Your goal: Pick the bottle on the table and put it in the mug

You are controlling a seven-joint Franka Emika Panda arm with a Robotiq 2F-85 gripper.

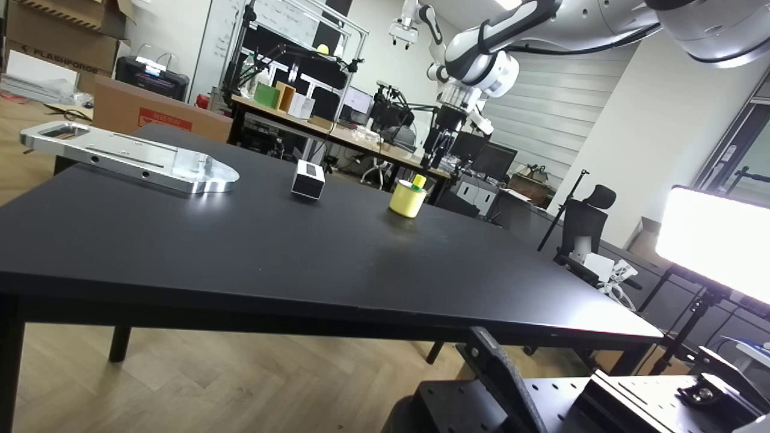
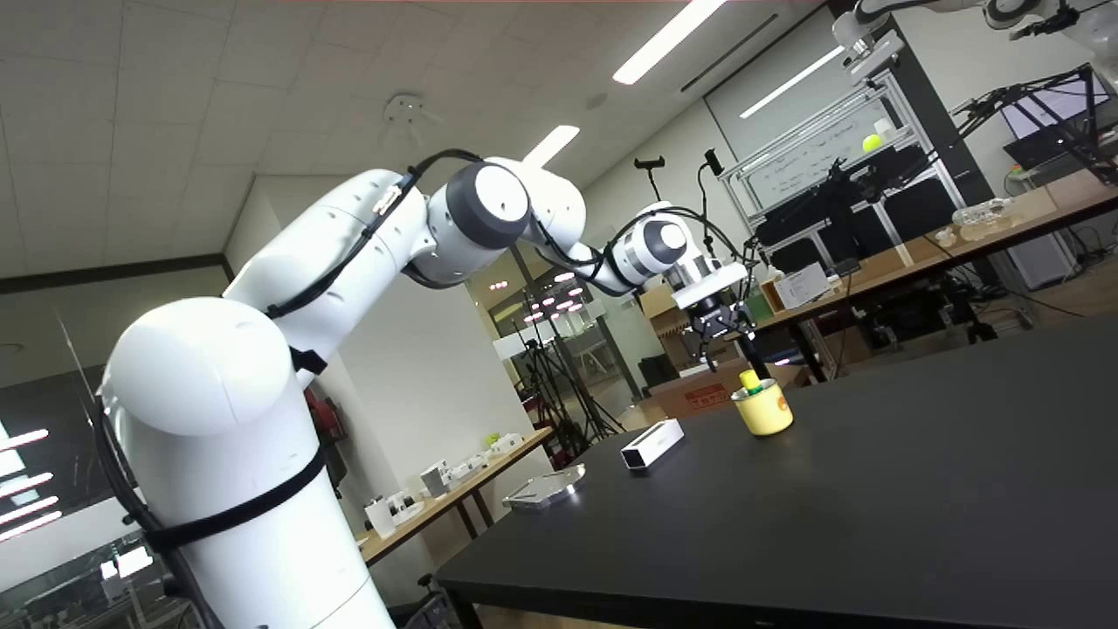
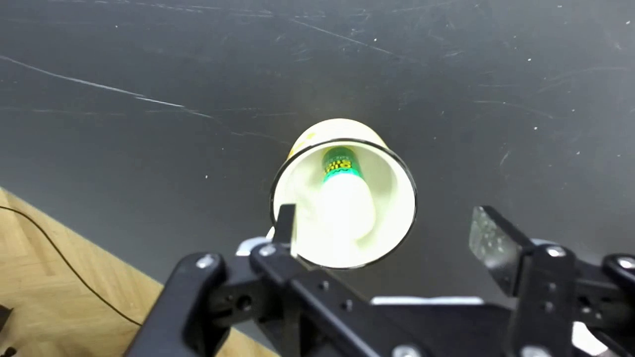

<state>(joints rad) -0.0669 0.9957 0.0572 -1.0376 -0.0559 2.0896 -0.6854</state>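
The squat pale-yellow mug [image 1: 406,202] stands upright on the black table; it also shows in an exterior view [image 2: 767,413] and the wrist view [image 3: 339,130]. The bottle [image 3: 342,163] is inside the mug, leaning, with a green body and a pale, overexposed near end. Its yellow end sticks up above the rim in both exterior views [image 1: 419,181] [image 2: 750,380]. My gripper [image 3: 384,208] is open and empty above the mug, its fingers wide apart and clear of the bottle. It also shows above the mug in both exterior views [image 1: 435,154] [image 2: 732,354].
A black-and-white boxy object [image 1: 308,179] lies beside the mug, also in an exterior view [image 2: 653,444]. A shiny metal plate [image 1: 135,153] sits at the black table's [image 1: 252,252] end. The table edge and wooden floor [image 3: 54,277] show at the wrist view's lower left.
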